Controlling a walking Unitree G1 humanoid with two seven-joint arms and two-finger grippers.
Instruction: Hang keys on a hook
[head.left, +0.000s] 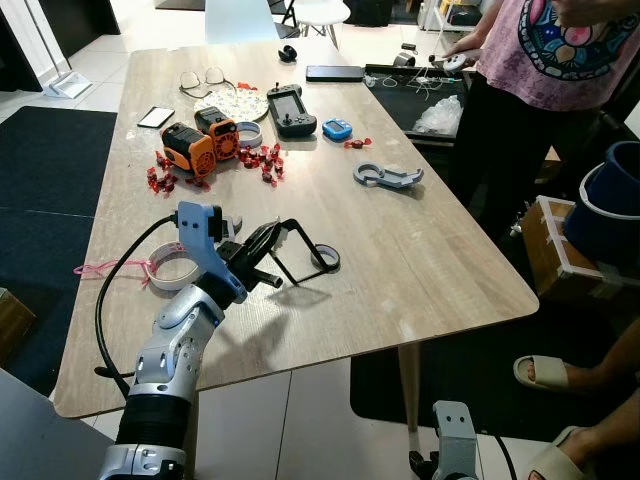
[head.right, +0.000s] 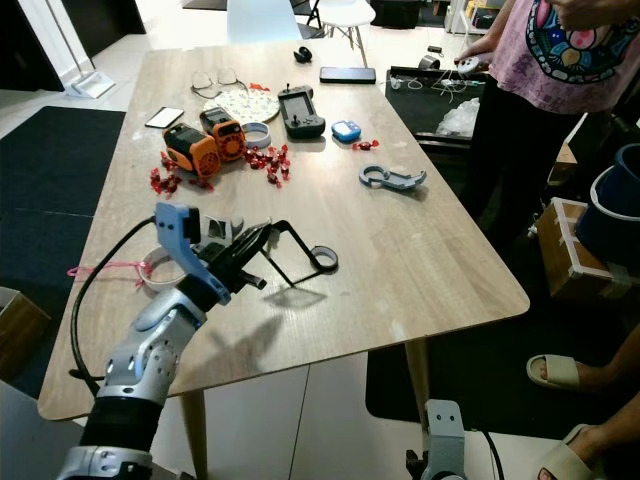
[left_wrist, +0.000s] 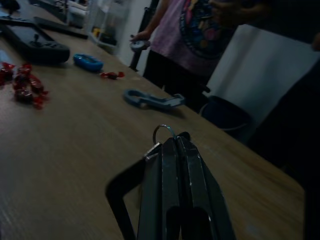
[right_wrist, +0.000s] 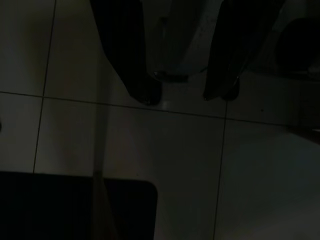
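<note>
key ring (left_wrist: 164, 133): one, pinched at the tips of the left pincer (head.left: 262, 243), loop pointing toward the worktop's (head.left: 430, 250) far right edge | hook stand (head.left: 305, 255): one black frame, held up at the left pincer, round black ring separate on the table | right pincer (right_wrist: 190, 95): spread apart over floor tiles | one person (head.left: 560, 50) at far right corner

Wooden table (head.left: 420, 250) holds orange boxes (head.left: 200, 143), red candies (head.left: 262, 160), black controller (head.left: 291, 110).

Head views are bright and sharp with soft shadows; both wrist views are dim and murky.
</note>
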